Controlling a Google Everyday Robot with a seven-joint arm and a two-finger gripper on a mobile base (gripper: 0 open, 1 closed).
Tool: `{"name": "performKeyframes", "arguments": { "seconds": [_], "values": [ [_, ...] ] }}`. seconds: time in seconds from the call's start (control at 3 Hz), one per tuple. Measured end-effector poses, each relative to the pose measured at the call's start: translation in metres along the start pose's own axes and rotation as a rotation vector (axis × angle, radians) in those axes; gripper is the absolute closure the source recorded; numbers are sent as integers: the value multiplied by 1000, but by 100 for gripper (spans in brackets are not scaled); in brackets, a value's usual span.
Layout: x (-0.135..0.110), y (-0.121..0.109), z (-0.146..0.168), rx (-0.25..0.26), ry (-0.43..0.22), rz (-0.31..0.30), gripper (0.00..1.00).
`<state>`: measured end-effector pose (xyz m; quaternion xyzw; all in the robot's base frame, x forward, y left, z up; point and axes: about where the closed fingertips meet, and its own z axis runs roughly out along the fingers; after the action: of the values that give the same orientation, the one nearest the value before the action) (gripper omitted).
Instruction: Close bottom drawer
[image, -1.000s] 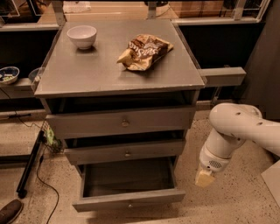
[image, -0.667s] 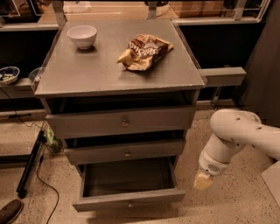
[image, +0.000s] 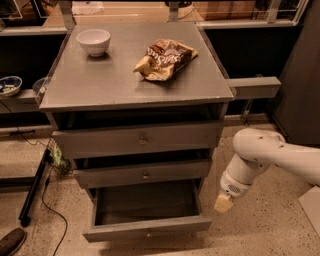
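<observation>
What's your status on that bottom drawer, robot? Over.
Gripper low, right of the bottom drawer in view, not touching. Drawer pulled well out, nothing visible inside. Nothing seen blocking it.

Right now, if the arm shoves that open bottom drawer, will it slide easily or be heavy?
Probably light: the bottom drawer looks empty and shallow. It should stay stiff, being a rigid grey box. The gripper hangs off its right corner, so an off-centre push might skew it.
</observation>
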<state>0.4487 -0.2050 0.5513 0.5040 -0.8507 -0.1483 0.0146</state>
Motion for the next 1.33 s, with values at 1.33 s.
{"name": "performKeyframes", "arguments": {
  "seconds": [1.33],
  "values": [
    [6, -10, 71, -60, -58, 43, 100]
  ]
}}
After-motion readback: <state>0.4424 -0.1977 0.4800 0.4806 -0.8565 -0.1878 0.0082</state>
